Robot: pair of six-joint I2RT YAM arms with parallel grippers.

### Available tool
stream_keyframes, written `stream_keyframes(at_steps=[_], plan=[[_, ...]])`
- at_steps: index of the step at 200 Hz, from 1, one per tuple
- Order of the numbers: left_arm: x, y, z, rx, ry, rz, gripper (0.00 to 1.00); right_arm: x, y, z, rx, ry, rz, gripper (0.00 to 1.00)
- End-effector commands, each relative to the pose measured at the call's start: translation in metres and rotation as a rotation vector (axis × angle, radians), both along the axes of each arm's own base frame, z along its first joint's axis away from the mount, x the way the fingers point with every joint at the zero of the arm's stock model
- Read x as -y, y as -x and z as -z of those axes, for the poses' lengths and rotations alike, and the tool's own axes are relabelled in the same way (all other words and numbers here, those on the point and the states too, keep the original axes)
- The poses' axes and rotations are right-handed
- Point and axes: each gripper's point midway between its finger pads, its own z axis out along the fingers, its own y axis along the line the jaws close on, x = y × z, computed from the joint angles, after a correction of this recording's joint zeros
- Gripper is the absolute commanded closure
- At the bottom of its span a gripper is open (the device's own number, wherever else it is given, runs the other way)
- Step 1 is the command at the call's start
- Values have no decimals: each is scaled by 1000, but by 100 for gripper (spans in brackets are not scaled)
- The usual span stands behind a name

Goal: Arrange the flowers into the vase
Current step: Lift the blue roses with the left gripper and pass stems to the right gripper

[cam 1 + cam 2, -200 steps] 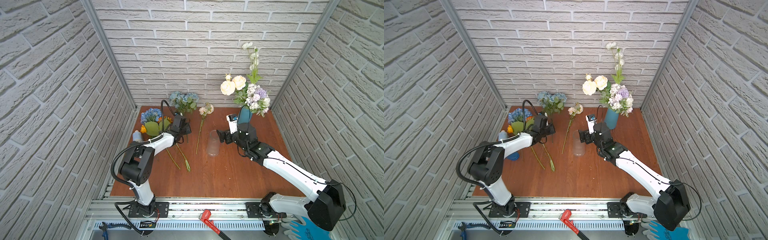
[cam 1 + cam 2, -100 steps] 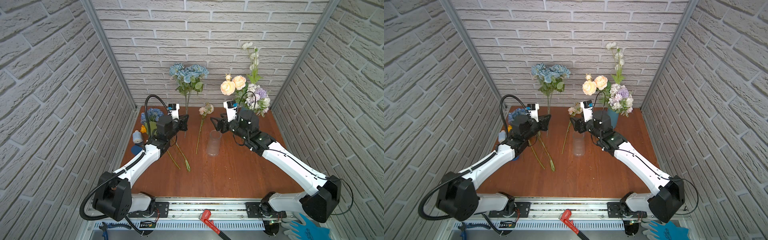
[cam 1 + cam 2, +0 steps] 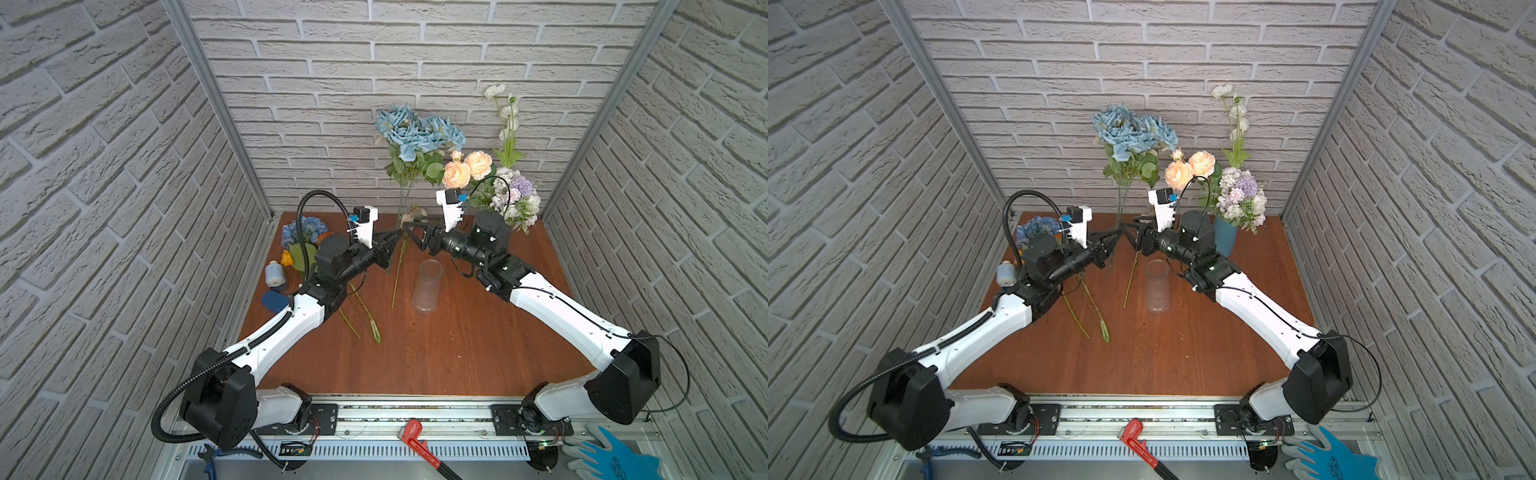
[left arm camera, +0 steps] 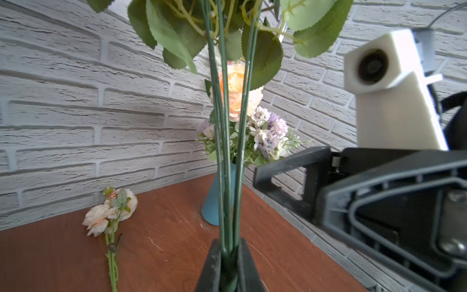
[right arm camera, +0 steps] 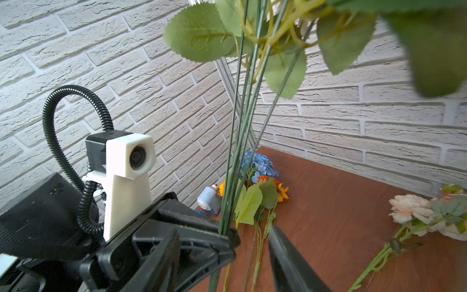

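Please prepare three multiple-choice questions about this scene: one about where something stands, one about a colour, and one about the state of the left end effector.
1. Where does the clear glass vase stand?
A. on the wooden table
B. on the metal rail at the front
C. inside the blue vase

2. What colour are the blooms of the raised bunch?
A. red
B. dusty blue
C. yellow

3. In what state is the left end effector?
A. open and empty
B. shut on the clear vase
C. shut on the green stems

Answers:
1 A: it stands upright on the bare wood in both top views.
2 B: the rose heads are pale blue.
3 C: the left wrist view shows both fingers pressed against the stems.
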Motion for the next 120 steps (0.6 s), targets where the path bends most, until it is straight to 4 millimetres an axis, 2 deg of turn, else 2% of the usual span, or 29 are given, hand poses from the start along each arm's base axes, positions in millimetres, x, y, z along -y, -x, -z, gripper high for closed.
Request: stream_keyframes(at_steps=[1, 23, 37, 62, 75, 103, 120], plan=[[9, 12, -38, 148, 58, 49, 100, -6, 7, -24, 50, -76, -46, 46], [14, 17, -42, 167, 68, 68, 100, -6, 5, -20, 40, -79, -44, 48], [17, 19, -43, 175, 67, 75, 100, -7, 5, -20, 40, -82, -44, 55], [20, 23, -45, 183, 66, 92, 100, -8, 4, -20, 36, -91, -49, 60], [21, 26, -45, 190, 64, 95, 100, -9, 3, -19, 32, -95, -55, 66], [23, 30, -47, 202, 60, 100, 100, -11, 3, -17, 22, -99, -64, 70], [24, 32, -47, 206, 58, 106, 100, -11, 4, -18, 23, -101, -69, 81]])
